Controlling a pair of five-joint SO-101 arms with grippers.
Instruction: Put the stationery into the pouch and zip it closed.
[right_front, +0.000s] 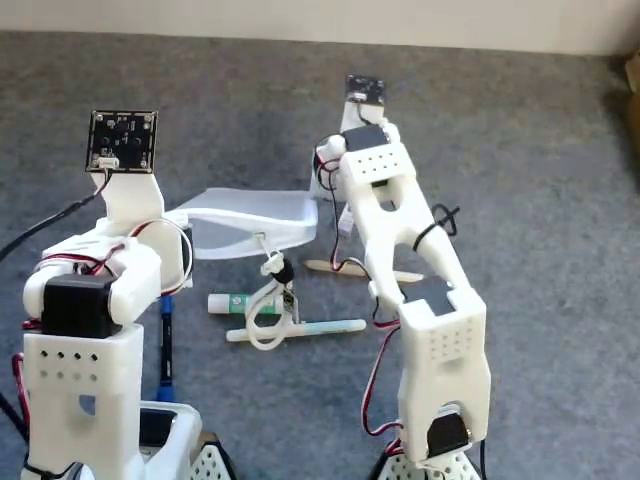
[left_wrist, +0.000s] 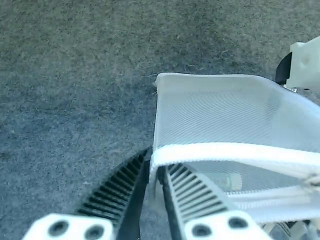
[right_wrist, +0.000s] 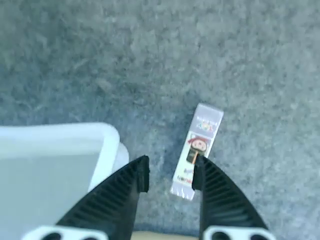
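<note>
A white mesh pouch (right_front: 250, 218) lies on the grey carpet, its mouth facing the near side. My left gripper (left_wrist: 155, 167) is shut on the pouch's white zipper edge (left_wrist: 225, 150) at one end. My right gripper (right_wrist: 170, 169) hangs open just above a small printed white packet (right_wrist: 196, 149), past the pouch's other corner (right_wrist: 55, 160). In front of the pouch lie a wooden stick (right_front: 350, 270), a white and green tube (right_front: 235, 302), a pale pen (right_front: 305, 328) and a blue pen (right_front: 165, 345), which the left arm partly hides.
A white looped cord with a black clip (right_front: 268, 305) lies among the stationery. The right arm (right_front: 400, 230) stretches over the wooden stick. Carpet spreads to the right of and beyond the pouch.
</note>
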